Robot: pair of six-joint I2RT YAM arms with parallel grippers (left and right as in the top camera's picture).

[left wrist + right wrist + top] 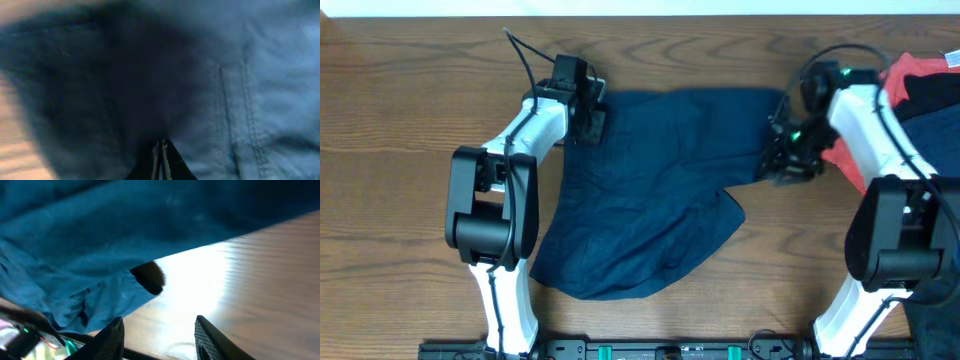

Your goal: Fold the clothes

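The shorts (660, 190) lie on the bench (400, 100), their long edge running from tool to tool. The left tool (588, 118) is pinched on the far left corner. The right tool (782, 165), fingers apart and empty, is just beside the opposite corner.

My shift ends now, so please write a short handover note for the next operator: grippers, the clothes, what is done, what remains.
Left gripper: shut, apparently pinching the navy-blue shorts at their far left corner.
Right gripper: open and empty, low over the wooden table by the shorts' right edge.
Shorts: spread out and rumpled, mid-table.
Done: no clean fold yet.
Left: all the folding.
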